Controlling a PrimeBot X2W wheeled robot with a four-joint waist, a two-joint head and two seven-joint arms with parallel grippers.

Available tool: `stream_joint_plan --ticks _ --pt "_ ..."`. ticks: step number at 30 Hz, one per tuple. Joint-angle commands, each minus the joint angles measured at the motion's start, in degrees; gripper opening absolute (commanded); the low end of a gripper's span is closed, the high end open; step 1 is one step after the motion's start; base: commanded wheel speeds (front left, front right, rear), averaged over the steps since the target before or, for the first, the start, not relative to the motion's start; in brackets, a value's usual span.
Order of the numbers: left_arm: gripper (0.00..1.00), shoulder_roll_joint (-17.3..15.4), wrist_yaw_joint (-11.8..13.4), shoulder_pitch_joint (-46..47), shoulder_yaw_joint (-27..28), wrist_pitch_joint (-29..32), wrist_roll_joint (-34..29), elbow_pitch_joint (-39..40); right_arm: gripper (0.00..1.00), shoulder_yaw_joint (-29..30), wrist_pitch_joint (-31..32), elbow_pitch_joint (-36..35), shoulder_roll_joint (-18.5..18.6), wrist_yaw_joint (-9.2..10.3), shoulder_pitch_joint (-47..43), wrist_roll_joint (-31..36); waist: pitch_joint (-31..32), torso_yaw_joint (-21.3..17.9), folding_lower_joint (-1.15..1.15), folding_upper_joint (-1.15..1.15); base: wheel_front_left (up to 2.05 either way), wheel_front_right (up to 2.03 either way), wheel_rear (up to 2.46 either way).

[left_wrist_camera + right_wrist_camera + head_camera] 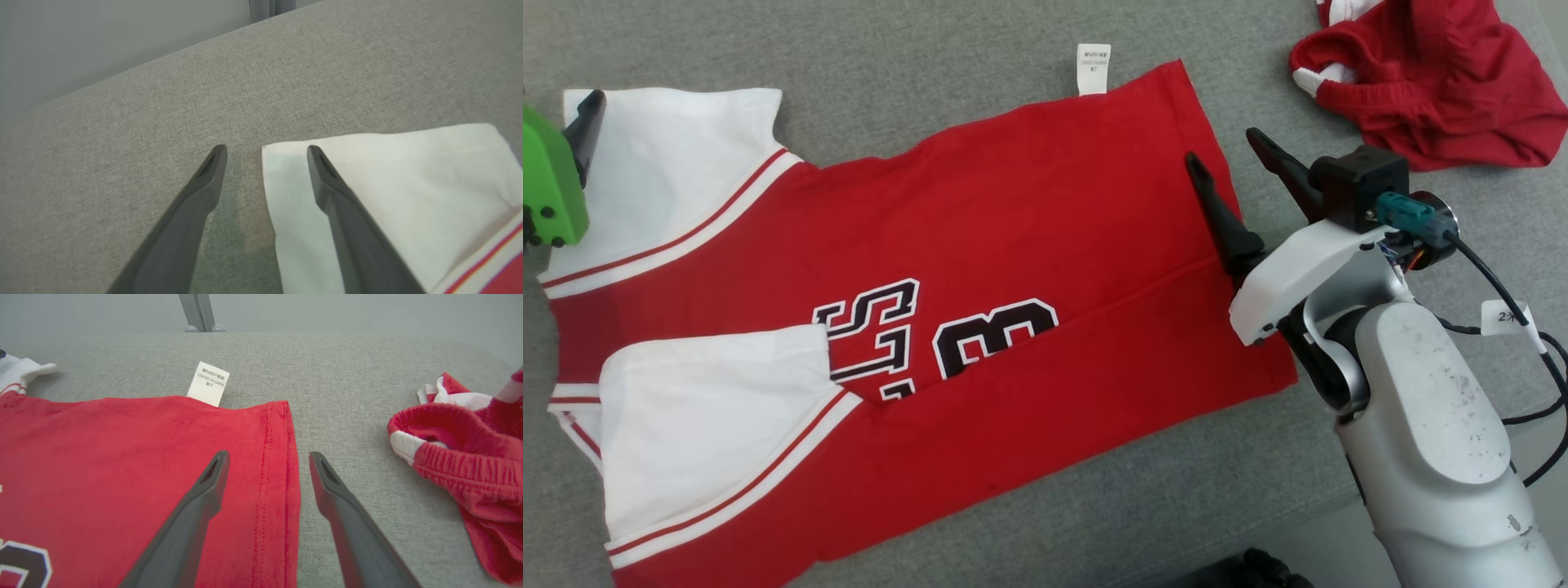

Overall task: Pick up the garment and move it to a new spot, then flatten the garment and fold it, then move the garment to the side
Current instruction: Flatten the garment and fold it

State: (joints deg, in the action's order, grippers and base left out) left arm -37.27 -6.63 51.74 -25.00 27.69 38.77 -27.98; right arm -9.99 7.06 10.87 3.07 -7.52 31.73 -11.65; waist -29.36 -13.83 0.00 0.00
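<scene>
Head view: the red shirt (pixel 1013 245) lies partly folded on the grey bench (pixel 890 65). The right tool (pixel 1222 144) is wide open and empty over the shirt's hem (pixel 282 477). The left tool (pixel 266 149), equally open and empty, is over the white sleeve (pixel 408 175) edge.

We took this for a lab or test room, not a home. The work surface (pixel 980 49) was a broad pad covered in grey woven cloth, set before a bare, pale grey wall (pixel 102 36). A grey metal post (pixel 199 312) stood behind it. A loose black cable (pixel 1476 263) with a marked white tag (pixel 1507 317) ran off the robot's arm (pixel 1429 408).
</scene>
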Motion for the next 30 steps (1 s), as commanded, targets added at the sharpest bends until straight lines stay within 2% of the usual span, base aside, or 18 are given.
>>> stream_joint_plan --ticks 1,9,10,11,12,13,17,24,30 --pt "1.0 -0.8 -0.2 1.0 0.1 0.4 0.3 -0.7 1.0 -0.2 -0.6 0.4 0.1 0.07 0.9 -0.4 -2.4 -2.2 0.0 0.0 0.0 0.0 0.0" --pt "1.0 -0.3 -0.3 0.2 -0.5 2.9 2.3 -1.7 1.0 -0.5 -1.5 1.9 0.0 0.07 2.2 -1.1 -2.8 -2.1 0.0 0.0 0.0 0.0 0.0" --pt "0.76 -0.1 -0.4 0.1 -0.9 3.4 2.6 -1.3 1.0 -0.4 -1.6 2.0 0.1 0.07 2.2 -1.1 -2.7 -2.0 0.0 0.0 0.0 0.0 0.0" --pt "0.44 0.0 -0.5 0.0 -1.1 3.8 2.9 -1.1 1.0 -0.3 -1.5 2.1 0.2 0.07 2.3 -1.1 -2.6 -1.9 0.0 0.0 0.0 0.0 0.0" --pt "0.26 0.2 -0.6 -0.2 -1.4 4.4 3.1 -0.7 1.0 -0.3 -1.4 2.1 0.3 0.07 2.4 -1.0 -2.5 -1.7 0.0 0.0 0.0 0.0 0.0" --pt "0.0 0.3 -0.5 -0.3 -1.7 4.8 3.3 -0.2 1.0 -0.2 -1.3 2.1 0.4 0.07 2.6 -0.9 -2.4 -1.6 0.0 0.0 0.0 0.0 0.0" --pt "0.0 -0.2 -0.6 -0.4 -2.4 4.8 3.1 1.6 1.0 -0.4 -1.0 1.9 0.6 0.07 3.3 -0.8 -2.1 -0.9 0.0 0.0 0.0 0.0 0.0" --pt "0.0 0.7 -0.7 0.7 -2.5 -1.7 1.3 3.7 1.0 -1.3 0.8 3.7 2.2 0.07 6.6 0.0 -1.1 1.1 0.0 0.0 0.0 0.0 0.0" --pt "0.0 2.5 -0.7 1.2 -3.1 -6.9 1.5 5.8 1.0 -1.7 4.9 8.3 4.7 0.07 12.5 0.0 0.1 4.2 0.0 0.0 0.0 0.0 0.0"
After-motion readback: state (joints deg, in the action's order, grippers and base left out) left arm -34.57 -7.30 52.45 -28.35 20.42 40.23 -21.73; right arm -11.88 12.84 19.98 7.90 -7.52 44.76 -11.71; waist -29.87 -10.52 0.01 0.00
